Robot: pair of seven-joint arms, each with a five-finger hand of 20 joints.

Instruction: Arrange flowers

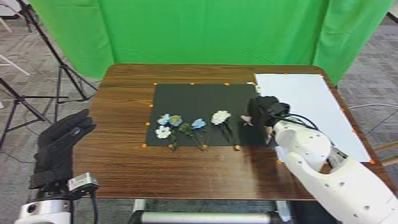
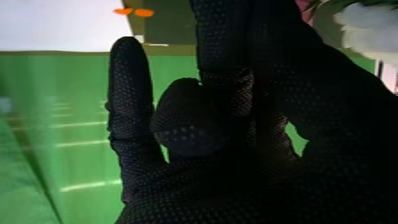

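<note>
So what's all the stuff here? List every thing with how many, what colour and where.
Blue flowers: about three, blue, left and middle of the dark sheet
White flowers: two, white, same sheet
Pink flower: one, pink, near its right edge
Dark sheet: one, blackish, mid-table
White sheet: one, white, table's right
Orange markers: many, orange, around the sheets
Table: one, brown, centre
Curtain: green, behind
Stands: dark, left
Floor: grey
Left hand: one, black, table's left edge
Right hand: one, black, by the pink flower
</note>
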